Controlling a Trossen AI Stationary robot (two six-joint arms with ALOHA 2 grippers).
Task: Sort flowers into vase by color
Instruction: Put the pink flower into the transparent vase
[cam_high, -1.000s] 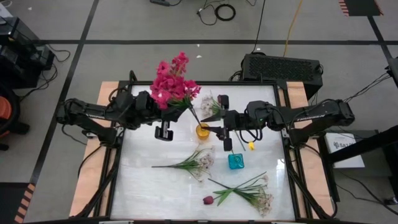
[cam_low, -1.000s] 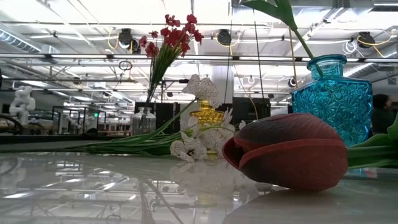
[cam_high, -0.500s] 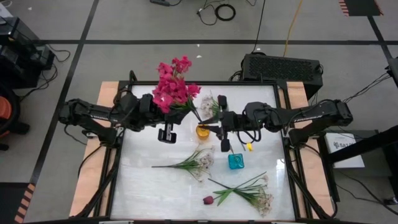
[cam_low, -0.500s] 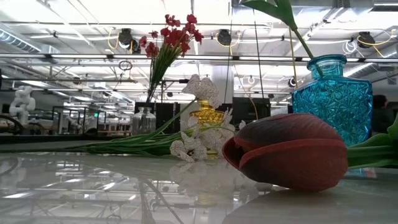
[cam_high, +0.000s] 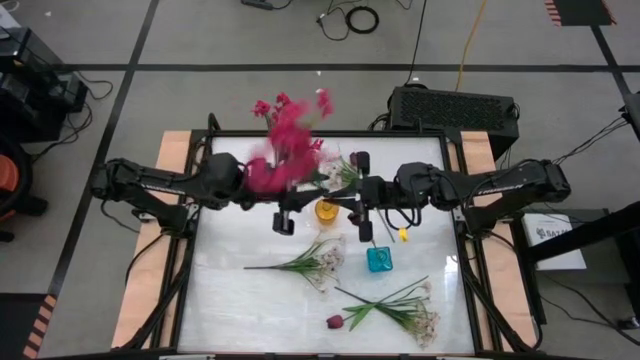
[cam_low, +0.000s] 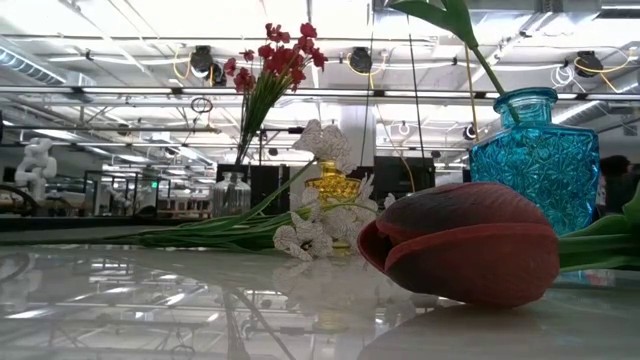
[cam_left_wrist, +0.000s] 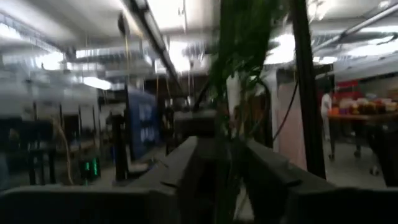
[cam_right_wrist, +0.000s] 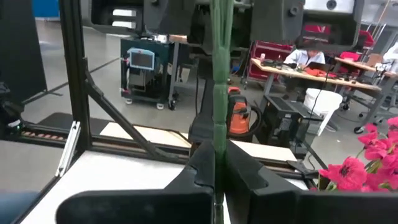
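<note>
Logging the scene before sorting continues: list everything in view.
magenta flowers: two bunches, pink, one lifted above the table's far side, one in a clear vase
white sprigs: white; one mid-table, one front right, one beside the right arm
tulips: two, dark maroon, one lying front centre, one at the table's far side
yellow vase: one, amber, table centre
teal vase: one, blue-green, right of centre, holds a green stalk
table: one, white top
left tool: dark, opening around the magenta flowers' stems
right tool: dark, closed on a green stem, by the yellow vase
</note>
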